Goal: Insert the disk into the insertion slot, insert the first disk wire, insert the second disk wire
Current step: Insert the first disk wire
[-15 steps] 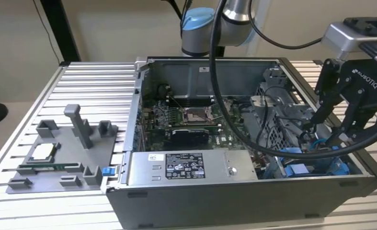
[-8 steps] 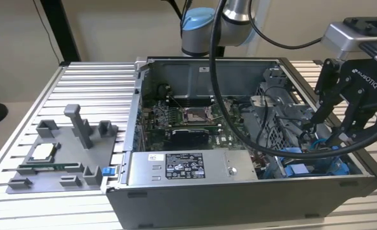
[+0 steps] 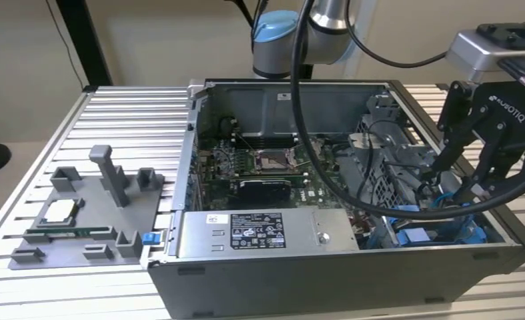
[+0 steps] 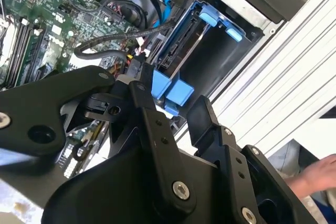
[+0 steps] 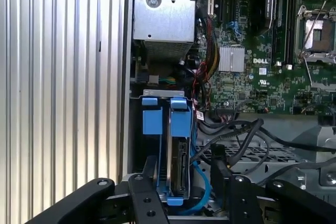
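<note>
Nearest the lens, your black two-finger gripper (image 5: 184,160) had its fingers (image 5: 149,187) spread apart, one on either side of the disk, w/ no grip on it that I could see. The flat silver-beige disk (image 5: 178,174), in its bright blue plastic carrier, stood on edge inside the insertion slot (image 5: 157,93), a grey metal bay w/ blue rails at the case's corner. A thin blue cable (image 5: 202,184) curved just beside the disk; can't tell if it was plugged in. Black cables (image 5: 236,135) looped nearby. Beyond them lay the green motherboard (image 5: 247,77), then the ribbed aluminium table (image 5: 63,77). A person's hand (image 4: 321,171) showed in the second wrist view.
</note>
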Robot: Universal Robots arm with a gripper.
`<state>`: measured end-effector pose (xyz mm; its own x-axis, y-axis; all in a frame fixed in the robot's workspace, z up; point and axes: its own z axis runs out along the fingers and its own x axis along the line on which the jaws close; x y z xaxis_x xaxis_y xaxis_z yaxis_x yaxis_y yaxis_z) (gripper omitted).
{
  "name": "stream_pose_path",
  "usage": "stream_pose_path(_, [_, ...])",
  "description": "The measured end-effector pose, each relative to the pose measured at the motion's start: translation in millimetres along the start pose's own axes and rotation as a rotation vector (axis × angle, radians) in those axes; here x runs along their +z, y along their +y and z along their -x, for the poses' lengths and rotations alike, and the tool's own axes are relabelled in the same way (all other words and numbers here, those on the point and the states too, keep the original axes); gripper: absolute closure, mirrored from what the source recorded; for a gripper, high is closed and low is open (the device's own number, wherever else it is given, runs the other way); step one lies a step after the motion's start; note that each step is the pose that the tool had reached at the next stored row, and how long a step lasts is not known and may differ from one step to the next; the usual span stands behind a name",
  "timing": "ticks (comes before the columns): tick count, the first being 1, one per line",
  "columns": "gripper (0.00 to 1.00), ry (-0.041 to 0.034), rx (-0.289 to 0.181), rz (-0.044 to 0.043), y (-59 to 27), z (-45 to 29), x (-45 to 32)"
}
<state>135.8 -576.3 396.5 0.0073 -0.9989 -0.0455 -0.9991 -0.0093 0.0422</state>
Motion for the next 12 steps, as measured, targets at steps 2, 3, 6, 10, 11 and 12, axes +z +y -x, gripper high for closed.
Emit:
stream_pose_path(2, [0.0,-0.0003,-0.001,-0.0018,1.0,1.0,0.1])
stream_pose_path(3, [0.0,-0.0003,-0.001,-0.003,2.6,2.6,0.2])
stream_pose_path(6, [0.0,-0.0004,-0.001,-0.0139,10.4,8.6,1.1])
stream_pose_path(10, [0.0,0.0001,-0.006,-0.0371,12.4,15.4,4.2])
stream_pose_path(11, [0.0,0.0001,-0.007,-0.0416,12.9,17.4,5.3])
stream_pose_path(12, [0.0,0.0001,-0.008,-0.045,14.0,19.8,6.7])
